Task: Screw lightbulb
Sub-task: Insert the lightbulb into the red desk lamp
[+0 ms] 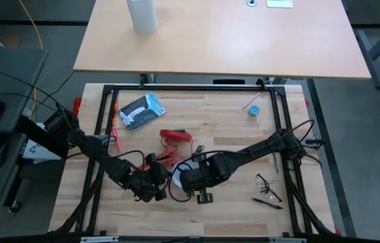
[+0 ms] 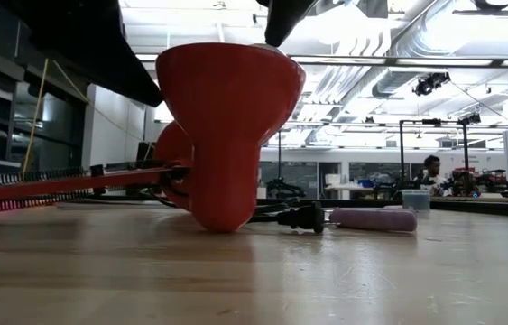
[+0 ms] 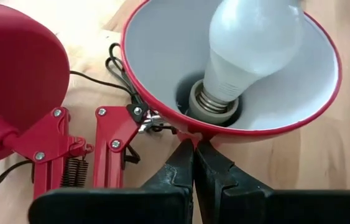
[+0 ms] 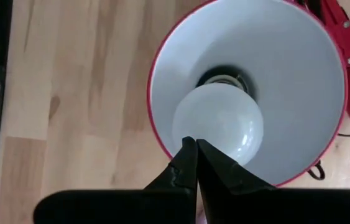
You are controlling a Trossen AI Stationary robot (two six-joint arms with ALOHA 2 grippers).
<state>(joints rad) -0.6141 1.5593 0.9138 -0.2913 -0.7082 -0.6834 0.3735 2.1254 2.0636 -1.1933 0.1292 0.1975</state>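
The lightbulb [image 3: 252, 37] sits threaded in the red lamp shade [image 3: 162, 93] socket — tilted, likely unfinished — left gripper [image 3: 194, 163] clamping the rim, right gripper [image 4: 194, 154] fingers together.

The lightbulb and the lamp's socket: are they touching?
Touching. The left wrist view shows the lightbulb's threaded base sitting inside the socket at the bottom of the red lamp shade, with no gap.

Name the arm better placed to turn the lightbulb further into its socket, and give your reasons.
Probably the right. Its end effector sits against the lightbulb glass, fingers together, facing the shade's open mouth. The left end effector sits at the red shade's rim, suited to bracing the lamp.
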